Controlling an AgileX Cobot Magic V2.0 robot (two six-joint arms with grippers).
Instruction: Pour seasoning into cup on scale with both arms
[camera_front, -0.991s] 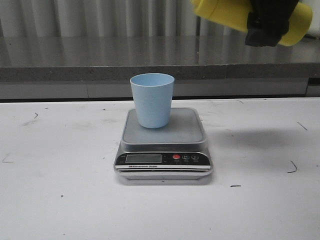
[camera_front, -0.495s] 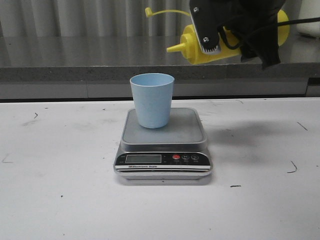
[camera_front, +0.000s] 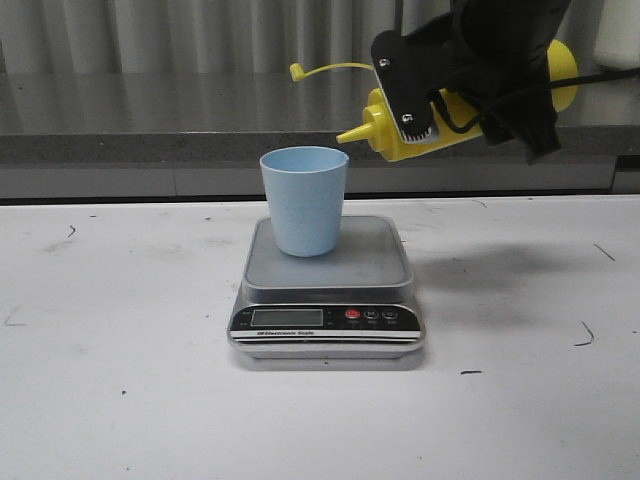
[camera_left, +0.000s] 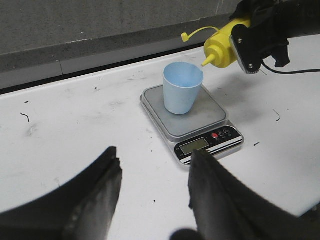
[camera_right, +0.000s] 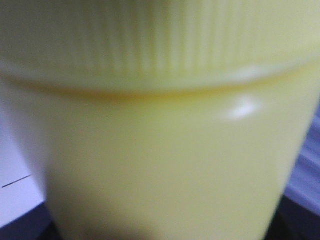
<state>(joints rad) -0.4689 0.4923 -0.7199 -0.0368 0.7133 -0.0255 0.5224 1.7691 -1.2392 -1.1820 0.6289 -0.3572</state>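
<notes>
A: What could go wrong here?

B: The seasoning bottle (camera_front: 400, 125) lies almost on its side in the air, its nozzle (camera_front: 355, 133) pointing toward nine o'clock in the front view and stopping just short of the cup's rim, off at its two o'clock. If it is squeezed or tipped further from there, I judge the stream may land on the scale (camera_front: 327, 285) platform or the tabletop (camera_front: 120, 340) instead of in the cup (camera_front: 304, 200).

A: Anything else?

B: The cup is light and stands loose on the platform toward its twelve o'clock edge. A nudge from the nozzle or the arm could tip it. The little tethered cap (camera_front: 296, 72) also dangles above and could swing into the way.

A: How is the bottle held?

B: The right gripper (camera_front: 440, 85) has its fingers clamped around the bottle's body; the right wrist view shows mostly yellow plastic pressed close. The left gripper (camera_left: 152, 192) hangs well apart from the scale, fingers spread and holding nothing.

A: What can't you make out?

B: The display on the scale's front panel is too small to read. Whether the nozzle opening is clear, and how full the opaque bottle is, cannot be told. The arm covers most of the bottle's middle, and the cup's inside looks empty only from the left wrist view.
</notes>
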